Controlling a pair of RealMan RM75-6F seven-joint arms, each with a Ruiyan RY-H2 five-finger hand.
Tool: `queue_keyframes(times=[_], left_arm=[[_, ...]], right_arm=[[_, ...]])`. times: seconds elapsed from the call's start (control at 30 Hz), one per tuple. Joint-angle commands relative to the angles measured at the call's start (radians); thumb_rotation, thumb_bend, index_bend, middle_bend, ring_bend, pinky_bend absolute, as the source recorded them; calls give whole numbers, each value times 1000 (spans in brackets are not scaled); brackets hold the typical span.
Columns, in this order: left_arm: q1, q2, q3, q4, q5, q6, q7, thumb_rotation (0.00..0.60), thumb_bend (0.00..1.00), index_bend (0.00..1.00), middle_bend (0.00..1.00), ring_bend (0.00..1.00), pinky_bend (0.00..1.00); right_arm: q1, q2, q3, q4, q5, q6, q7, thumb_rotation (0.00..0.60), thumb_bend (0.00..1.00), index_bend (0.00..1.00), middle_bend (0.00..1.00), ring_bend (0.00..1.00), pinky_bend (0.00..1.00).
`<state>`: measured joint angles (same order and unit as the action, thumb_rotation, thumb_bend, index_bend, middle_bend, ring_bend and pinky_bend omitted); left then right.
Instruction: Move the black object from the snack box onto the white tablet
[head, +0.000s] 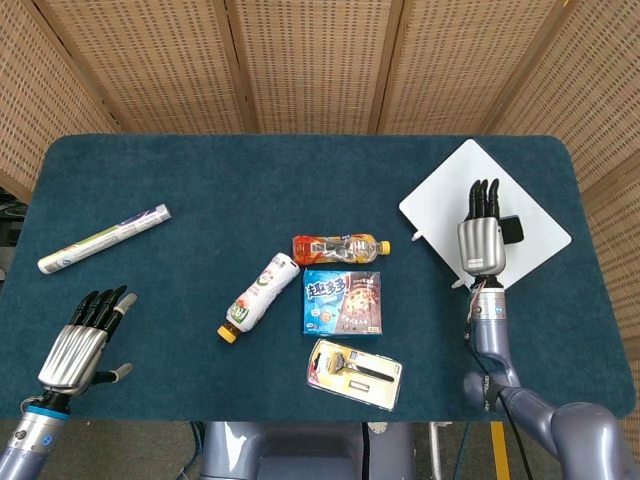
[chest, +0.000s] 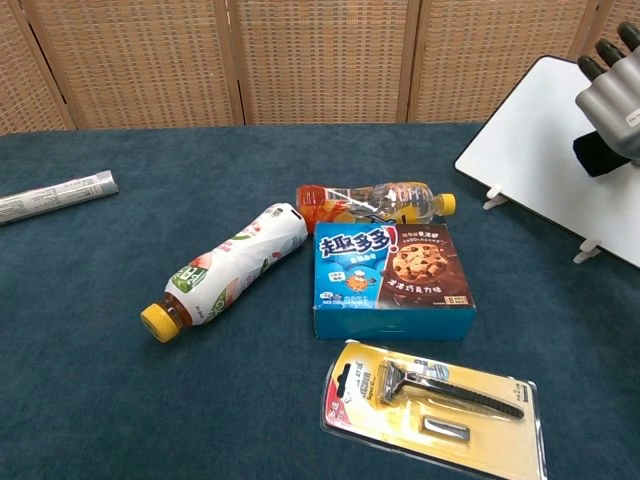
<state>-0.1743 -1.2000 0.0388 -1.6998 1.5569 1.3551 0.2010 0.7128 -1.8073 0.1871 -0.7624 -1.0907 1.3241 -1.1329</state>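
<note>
Now, right of frame: right hand grips the black object over the white tablet, presumably for release; left hand idles open, lower left.

Both hands, left hand and right hand, have ribbed silver backs, black fingers, grey-blue forearms.

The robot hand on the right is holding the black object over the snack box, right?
Not quite. The right robot hand holds the black object over the white tablet, not the snack box, which sits well to its left. The head view shows it.
</note>
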Motion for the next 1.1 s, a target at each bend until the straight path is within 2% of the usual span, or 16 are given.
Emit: queue_keyframes(times=[0.03,1.1], left_arm=[[0,0,0,-1,0,0,0,600,133,0,0,0,0],[-5,-4,-5,1,-17,-11,6,600,131,0,0,0,0]], right_arm=[[1,-7,7,14,-6,-7,2,600,6,617,92,0,0],[8,-50,56,123,-28,-84,0,600,6,625,91,0,0]])
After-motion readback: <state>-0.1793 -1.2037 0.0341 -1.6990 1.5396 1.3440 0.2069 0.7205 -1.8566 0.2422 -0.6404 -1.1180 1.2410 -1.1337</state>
